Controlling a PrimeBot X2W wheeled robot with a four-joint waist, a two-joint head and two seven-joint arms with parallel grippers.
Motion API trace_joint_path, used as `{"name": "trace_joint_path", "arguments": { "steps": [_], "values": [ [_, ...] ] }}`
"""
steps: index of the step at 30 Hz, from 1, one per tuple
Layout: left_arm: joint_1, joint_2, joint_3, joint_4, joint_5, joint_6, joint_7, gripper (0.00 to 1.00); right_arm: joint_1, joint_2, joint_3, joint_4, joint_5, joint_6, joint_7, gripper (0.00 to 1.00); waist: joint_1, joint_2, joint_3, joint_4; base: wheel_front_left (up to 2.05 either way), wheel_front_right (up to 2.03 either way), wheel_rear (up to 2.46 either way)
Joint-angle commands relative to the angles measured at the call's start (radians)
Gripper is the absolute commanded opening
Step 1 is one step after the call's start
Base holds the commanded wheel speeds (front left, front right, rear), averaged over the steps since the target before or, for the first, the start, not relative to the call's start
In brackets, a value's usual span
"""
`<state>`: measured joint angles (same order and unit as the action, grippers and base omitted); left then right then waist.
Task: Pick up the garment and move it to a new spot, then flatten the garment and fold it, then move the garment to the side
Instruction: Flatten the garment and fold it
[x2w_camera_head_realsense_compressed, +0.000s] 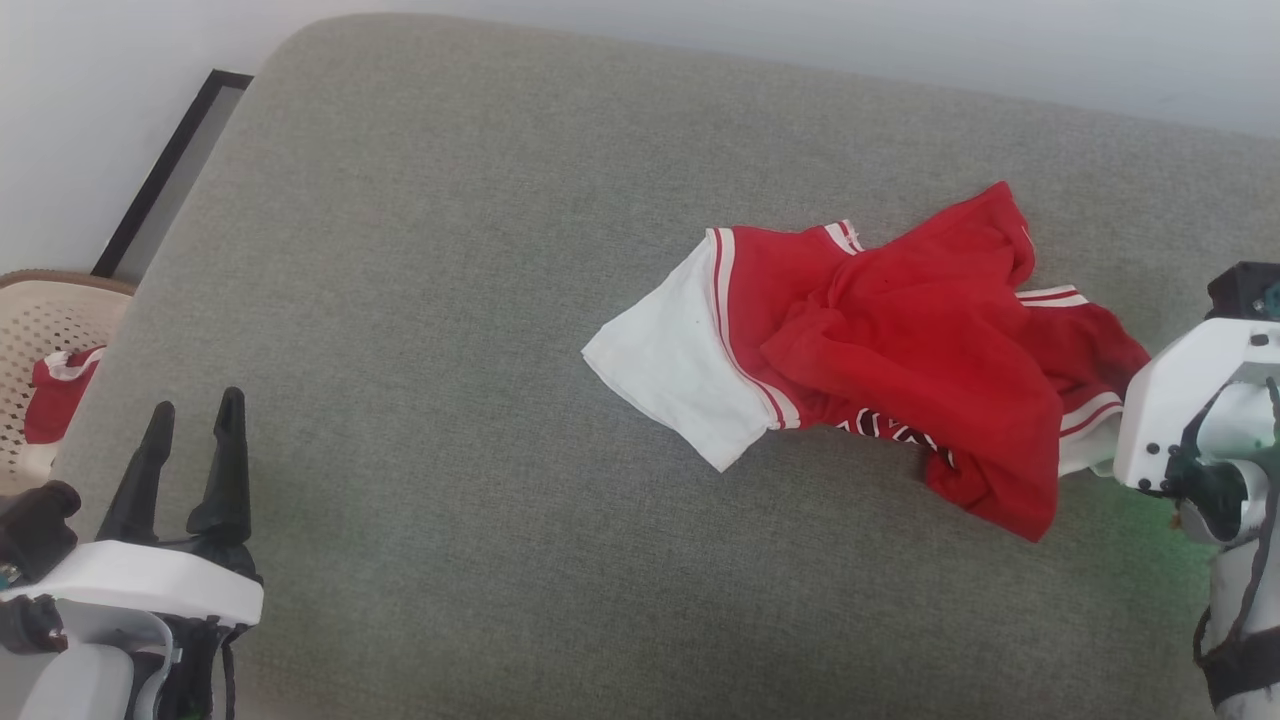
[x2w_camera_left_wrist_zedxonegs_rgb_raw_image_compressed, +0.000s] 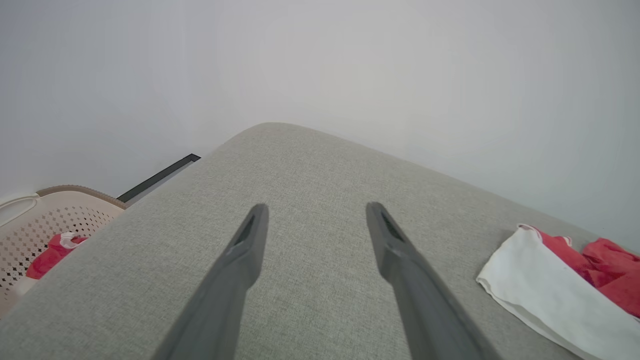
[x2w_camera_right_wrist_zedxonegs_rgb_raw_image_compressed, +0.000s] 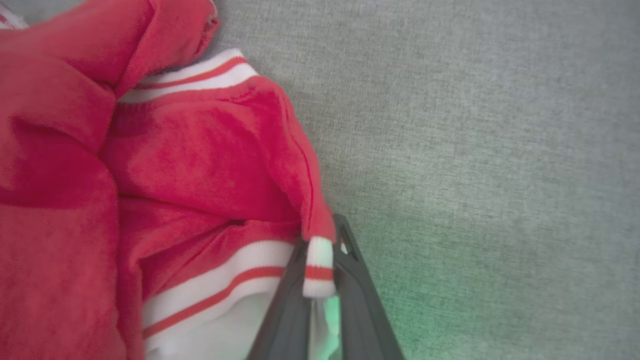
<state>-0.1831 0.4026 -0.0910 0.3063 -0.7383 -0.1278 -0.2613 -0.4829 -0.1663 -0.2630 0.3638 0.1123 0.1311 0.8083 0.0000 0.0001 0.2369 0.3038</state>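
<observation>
My right gripper (x2w_camera_right_wrist_zedxonegs_rgb_raw_image_compressed: 320, 245) is clenching the striped trim of the crumpled red soft-fabric T-shirt (x2w_camera_head_realsense_compressed: 880, 340), which is lying right of centre on the grey woven cushion (x2w_camera_head_realsense_compressed: 450, 250). The right wrist view is showing this pinch. The head view is presenting my white wrist housing (x2w_camera_head_realsense_compressed: 1190, 400) at the shirt's right edge. My left gripper (x2w_camera_head_realsense_compressed: 196, 400) is hovering released, jaws spread, near the perforated beige plastic basket (x2w_camera_head_realsense_compressed: 40, 320).

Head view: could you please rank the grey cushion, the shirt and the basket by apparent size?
1. grey cushion
2. shirt
3. basket, though the frame edge cuts it off, so its full size is unsure.
</observation>
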Motion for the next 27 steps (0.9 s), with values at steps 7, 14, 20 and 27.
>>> {"name": "trace_joint_path", "arguments": {
  "steps": [7, 14, 20, 27],
  "values": [
    [-0.003, 0.012, 0.008, 0.003, 0.006, -0.003, -0.005, 1.00, -0.030, -0.010, 0.036, 0.003, -0.006, -0.001, -0.009, 1.00, 0.0000, -0.0001, -0.011, -0.014, 0.00, 0.00, 0.00],
    [0.013, 0.018, 0.013, -0.002, 0.012, -0.003, -0.005, 1.00, -0.040, -0.012, 0.131, -0.133, 0.054, -0.001, 0.018, 1.00, 0.0000, -0.0001, -0.023, -0.024, 0.00, 0.00, 0.00],
    [0.002, 0.009, -0.008, -0.004, 0.021, -0.003, -0.005, 1.00, -0.050, 0.015, 0.214, -0.183, 0.100, -0.001, 0.058, 1.00, 0.0000, -0.0001, -0.024, -0.004, 0.00, 0.00, 0.00],
    [-0.025, -0.005, -0.053, 0.005, 0.014, -0.003, -0.005, 1.00, -0.081, 0.007, 0.277, -0.095, 0.090, -0.001, 0.072, 1.00, 0.0000, -0.0001, -0.012, 0.050, 0.00, 0.00, 0.00]
  ]
}}
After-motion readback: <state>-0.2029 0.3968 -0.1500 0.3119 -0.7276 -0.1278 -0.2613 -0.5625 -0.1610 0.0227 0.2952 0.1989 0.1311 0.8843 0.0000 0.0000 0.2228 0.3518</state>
